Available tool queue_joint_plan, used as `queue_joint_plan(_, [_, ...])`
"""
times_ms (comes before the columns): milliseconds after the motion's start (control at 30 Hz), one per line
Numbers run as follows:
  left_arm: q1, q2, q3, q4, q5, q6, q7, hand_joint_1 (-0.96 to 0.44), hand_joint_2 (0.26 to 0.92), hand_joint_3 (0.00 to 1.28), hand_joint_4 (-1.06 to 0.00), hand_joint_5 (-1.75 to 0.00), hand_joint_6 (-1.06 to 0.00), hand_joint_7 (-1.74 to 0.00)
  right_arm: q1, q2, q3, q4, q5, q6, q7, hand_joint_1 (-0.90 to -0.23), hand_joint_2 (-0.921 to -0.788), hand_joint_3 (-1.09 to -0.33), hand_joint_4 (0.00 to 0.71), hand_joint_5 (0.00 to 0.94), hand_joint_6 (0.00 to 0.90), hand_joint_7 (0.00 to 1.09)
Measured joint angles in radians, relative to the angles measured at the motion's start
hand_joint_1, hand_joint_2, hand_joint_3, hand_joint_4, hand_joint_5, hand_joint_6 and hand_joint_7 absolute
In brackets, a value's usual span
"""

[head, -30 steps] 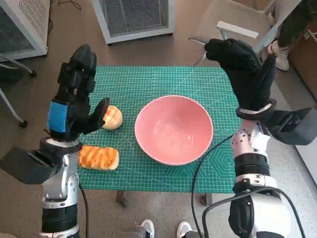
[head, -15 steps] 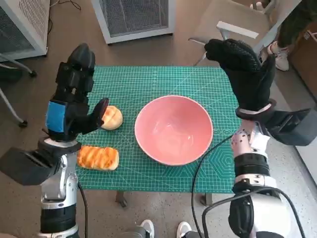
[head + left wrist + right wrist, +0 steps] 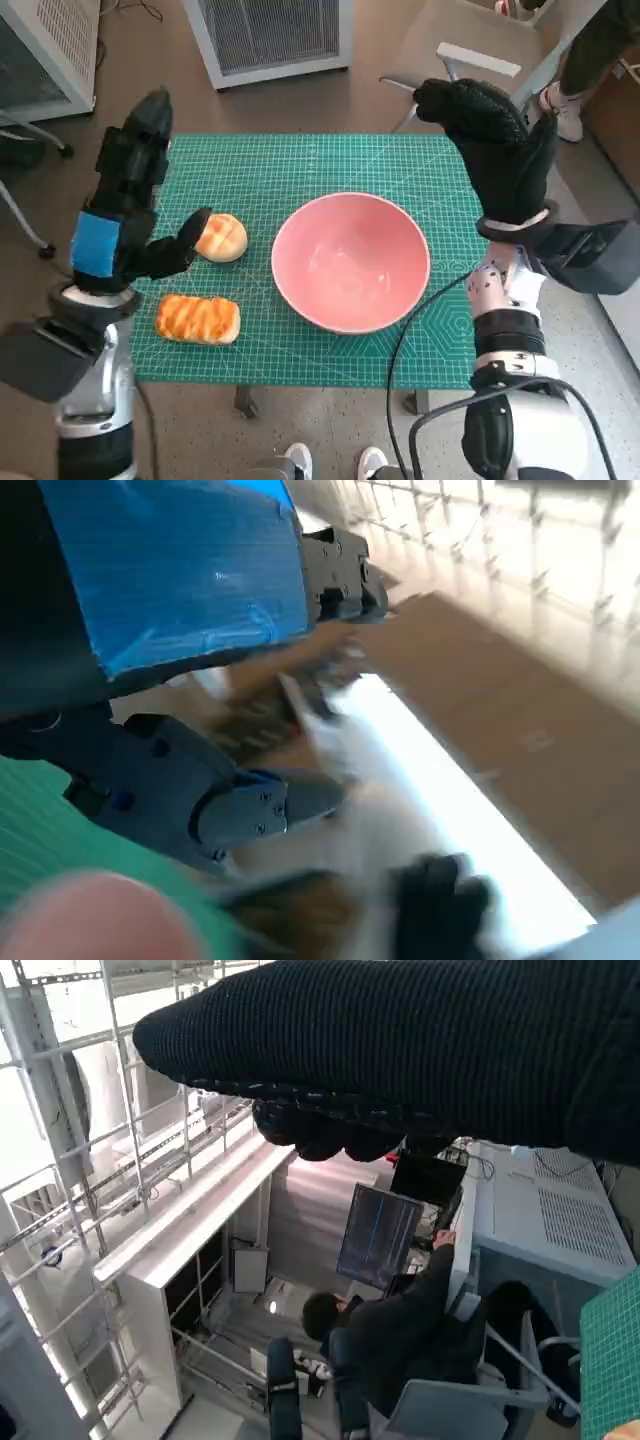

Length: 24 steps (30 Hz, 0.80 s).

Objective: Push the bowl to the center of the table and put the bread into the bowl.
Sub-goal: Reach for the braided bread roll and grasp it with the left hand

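Bowl (image 3: 351, 262) already about mid-table, so bread next, by the look of it. Left hand (image 3: 125, 210) raised with fingers spread and holding nothing, thumb tip just beside the round bun (image 3: 221, 238), whether touching cannot be told; striped loaf (image 3: 197, 318) flat on the mat just below the palm, toward the robot. Best to lower the fingers around one piece, close gently since soft bread will probably squash, lift above the rim, then release over the pink hollow just beyond the bun on the thumb side. Right hand (image 3: 490, 150) upright beyond the bowl's far edge, fingers extended and together, empty; worth keeping well apart from the carry path. Underneath, a green gridded cutting mat (image 3: 300, 165) over the small table. Around it, white grilled cabinets (image 3: 275, 35), a chair, and in the right wrist view a person (image 3: 400, 1335) seated at a monitor.
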Motion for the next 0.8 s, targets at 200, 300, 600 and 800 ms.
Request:
queue_joint_plan(200, [0.046,0.050,0.011,-0.109,0.102,0.109,0.009,-0.26,0.666,0.48,0.00,0.00,0.00,-0.38,0.000,0.001,0.000,0.000,0.000,0.000,0.000,-0.586,-0.921,-0.628,0.160,0.001,0.239,0.11])
queue_joint_plan(300, [0.058,0.060,0.011,-0.139,0.123,0.145,0.009,-0.25,0.669,0.44,0.00,0.00,0.00,-0.37,0.001,0.002,0.000,0.000,0.000,0.000,0.000,-0.586,-0.921,-0.629,0.160,0.001,0.238,0.11])
queue_joint_plan(600, [0.126,0.105,0.009,-0.247,0.211,0.279,-0.016,-0.23,0.696,0.26,-0.02,-0.01,0.00,-0.43,0.001,0.006,0.000,0.000,0.002,0.000,0.000,-0.587,-0.921,-0.631,0.157,0.000,0.236,0.11])
queue_joint_plan(800, [0.164,0.122,0.008,-0.289,0.246,0.348,-0.041,-0.23,0.715,0.20,-0.04,-0.01,0.00,-0.47,0.001,0.006,0.000,0.000,0.016,0.005,0.000,-0.589,-0.921,-0.633,0.156,0.000,0.233,0.12])
